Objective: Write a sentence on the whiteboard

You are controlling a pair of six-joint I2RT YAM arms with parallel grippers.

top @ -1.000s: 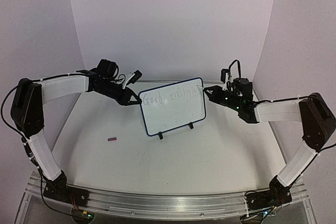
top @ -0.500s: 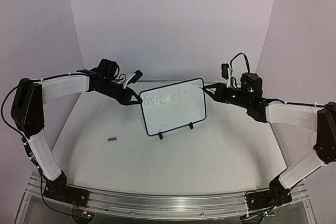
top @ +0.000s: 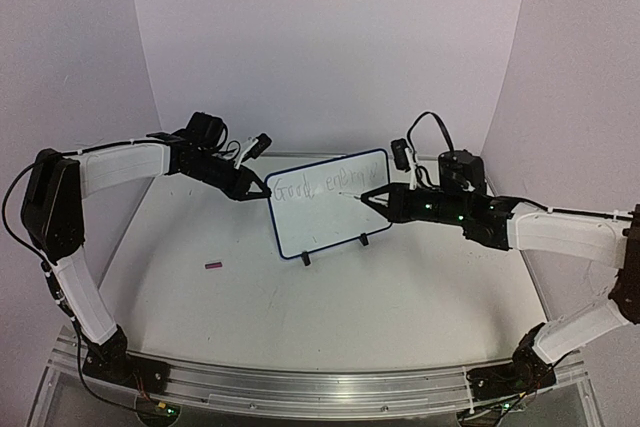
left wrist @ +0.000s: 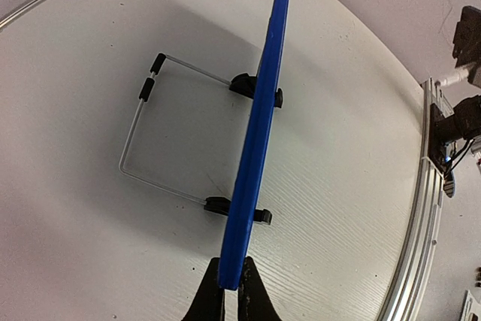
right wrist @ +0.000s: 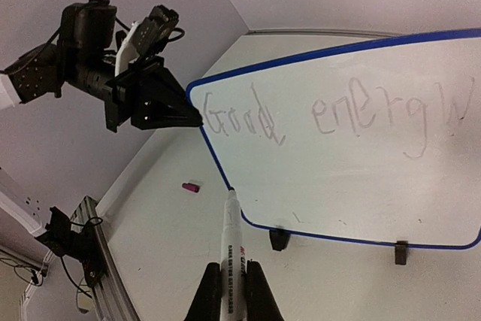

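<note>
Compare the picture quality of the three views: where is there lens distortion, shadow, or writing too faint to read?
Top external: soft, even light, yet the sentence on the whiteboard looks faint. Left wrist: the wide lens curves the table; the board casts a soft shadow to its left. Right wrist: the writing reads clearest, the blue frame bows, the marker is sharp.

The light is soft and even, and it seems to come from above. The walls (top: 330, 47) look a little purple. From the top, the sentence (top: 325, 185) is thin, pale and hard to read. The left wrist view bends at its edges, so the rail (left wrist: 421, 208) at 4 o'clock curves. There the whiteboard (left wrist: 259, 125) drops a faint grey shadow on the surface (left wrist: 90, 246) toward 10 o'clock. In the right wrist view the writing looks sharp, but the marker (right wrist: 229, 261) at 6 o'clock is maybe a bit fuzzy.
</note>
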